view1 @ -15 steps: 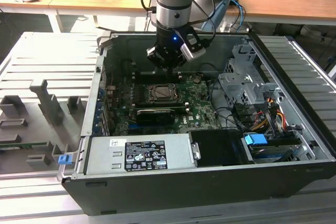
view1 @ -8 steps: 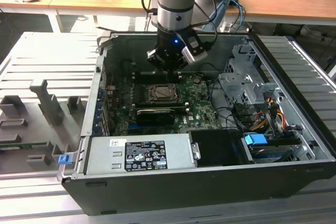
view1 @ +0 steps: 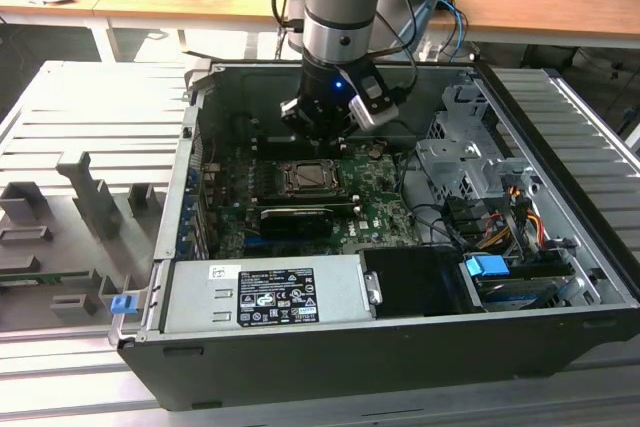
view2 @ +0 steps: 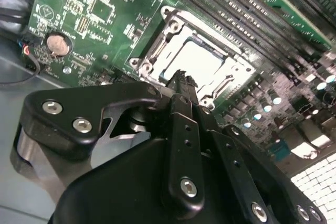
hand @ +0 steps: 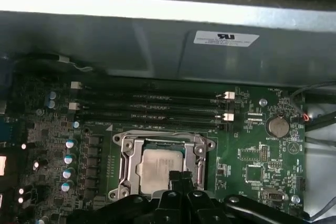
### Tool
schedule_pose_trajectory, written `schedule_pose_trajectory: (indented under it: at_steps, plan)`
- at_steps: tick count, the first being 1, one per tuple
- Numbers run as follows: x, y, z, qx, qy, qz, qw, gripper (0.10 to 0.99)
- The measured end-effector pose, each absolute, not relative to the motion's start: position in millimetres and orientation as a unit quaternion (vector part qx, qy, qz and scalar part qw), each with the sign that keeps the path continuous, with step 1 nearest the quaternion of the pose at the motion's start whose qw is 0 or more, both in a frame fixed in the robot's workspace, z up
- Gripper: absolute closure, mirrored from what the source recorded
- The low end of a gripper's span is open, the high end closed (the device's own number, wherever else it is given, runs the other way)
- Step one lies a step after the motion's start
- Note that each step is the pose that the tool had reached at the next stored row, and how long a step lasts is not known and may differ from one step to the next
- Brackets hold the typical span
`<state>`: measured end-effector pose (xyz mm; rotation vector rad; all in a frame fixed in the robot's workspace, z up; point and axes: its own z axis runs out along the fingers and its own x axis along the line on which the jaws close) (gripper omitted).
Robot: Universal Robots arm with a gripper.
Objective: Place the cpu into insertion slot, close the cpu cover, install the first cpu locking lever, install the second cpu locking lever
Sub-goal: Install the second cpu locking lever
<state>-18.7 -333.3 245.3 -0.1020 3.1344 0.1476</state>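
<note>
Exterior view frames the open computer case (view1: 560, 277) from above, with the arm's grey column coming down into it and the black gripper (view1: 322, 135) hanging just over the far edge of the insertion slot (view1: 312, 179), a square socket set flat in the green motherboard (view1: 375, 209). Both wrist views give the closer detail: the cpu (hand: 157, 167), a flat square chip with a pale, matte silver-grey face, lies seated in the socket, face up, its edges square to the socket's sides. Around it the cpu cover (hand: 127, 153), a thin stamped frame of bright metal with a large window, lies flat, so the chip shows through the opening. Long black memory slots (hand: 152, 109) run parallel to one side of the socket. Second wrist view shows the gripper's black fingers (view2: 181, 85) pressed together into a narrow tip with nothing between them, poised beside the socket's rim; whether the tip touches the frame cannot be told. That view also catches a round silver coin battery (view2: 58, 44) on the board.
</note>
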Motion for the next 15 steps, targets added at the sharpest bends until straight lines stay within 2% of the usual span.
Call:
schedule_pose_trajectory:
  at_steps: [15]
  plan:
    - [-18.8, -361.4, 249.4, -0.032, 0.998, 0.048, 0.001, 0.98]
